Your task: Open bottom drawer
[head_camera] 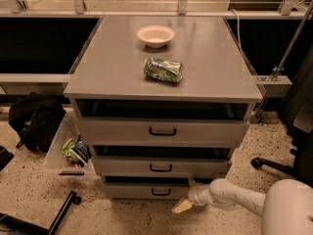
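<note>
The bottom drawer is the lowest of three grey cabinet drawers, with a small black bar handle. A dark gap shows above its front, as with the two drawers above it. My gripper is low at the drawer's right front corner, just right of the handle and near the floor, at the end of my white arm coming in from the lower right. A yellowish fingertip points down and left in front of the drawer.
The middle drawer and top drawer sit above. A white bowl and a green can lie on the cabinet top. A black backpack and a clear bin are on the floor at left; chair legs at right.
</note>
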Robot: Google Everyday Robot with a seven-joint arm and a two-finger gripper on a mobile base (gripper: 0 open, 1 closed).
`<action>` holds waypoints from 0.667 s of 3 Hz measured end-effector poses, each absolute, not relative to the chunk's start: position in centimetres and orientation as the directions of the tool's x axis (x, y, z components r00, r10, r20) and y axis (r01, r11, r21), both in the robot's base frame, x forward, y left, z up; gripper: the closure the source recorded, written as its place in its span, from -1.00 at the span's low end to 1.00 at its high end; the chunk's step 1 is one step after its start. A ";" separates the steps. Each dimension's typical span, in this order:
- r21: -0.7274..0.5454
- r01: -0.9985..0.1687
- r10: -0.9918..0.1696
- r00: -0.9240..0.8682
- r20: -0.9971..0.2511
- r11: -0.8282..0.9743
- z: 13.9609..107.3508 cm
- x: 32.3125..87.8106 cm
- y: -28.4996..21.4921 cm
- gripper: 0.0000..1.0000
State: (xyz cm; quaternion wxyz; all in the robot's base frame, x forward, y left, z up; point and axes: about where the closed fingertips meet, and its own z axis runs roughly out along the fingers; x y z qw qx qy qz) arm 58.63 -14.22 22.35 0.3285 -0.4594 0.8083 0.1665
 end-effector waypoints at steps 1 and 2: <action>-0.032 -0.856 -0.643 -0.362 -0.675 0.516 21.7 58.8 -13.5 -1.00; -0.021 -0.858 -0.694 -0.402 -0.597 0.514 18.2 57.7 -13.1 -1.00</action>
